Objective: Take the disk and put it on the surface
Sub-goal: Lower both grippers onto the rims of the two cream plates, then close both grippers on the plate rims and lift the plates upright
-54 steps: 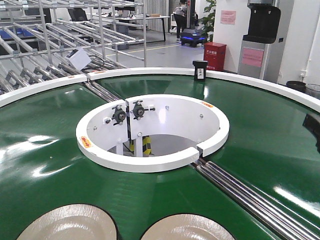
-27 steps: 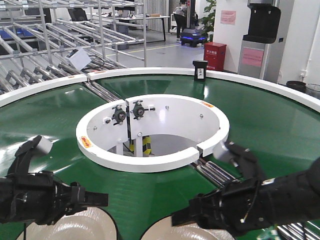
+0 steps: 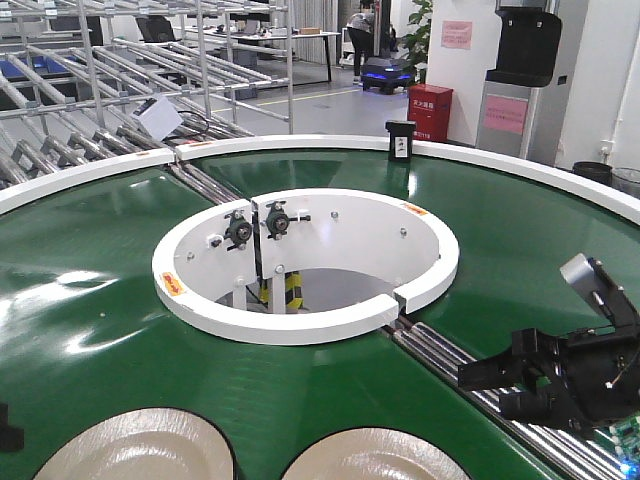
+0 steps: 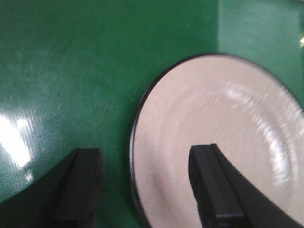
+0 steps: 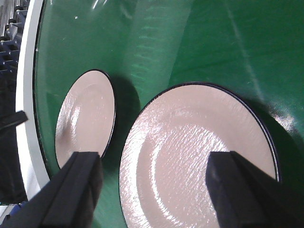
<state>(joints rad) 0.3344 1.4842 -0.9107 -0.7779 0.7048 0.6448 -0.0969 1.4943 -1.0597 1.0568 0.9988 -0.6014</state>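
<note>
We see a glossy green ring-shaped belt (image 3: 520, 250) carrying two pale, dark-rimmed disks at its near edge. The left disk (image 3: 140, 450) and the right disk (image 3: 375, 458) lie flat, side by side, close but not touching. Metal rollers (image 3: 432, 348) cross the belt on the right.

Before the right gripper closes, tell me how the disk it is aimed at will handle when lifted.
The disk looks rigid and glossy, so probably stiff but slippery. It lies flat on the green belt, so rolling seems unlikely; its low rim offers little grip. It may be ceramic, so breakable.
</note>
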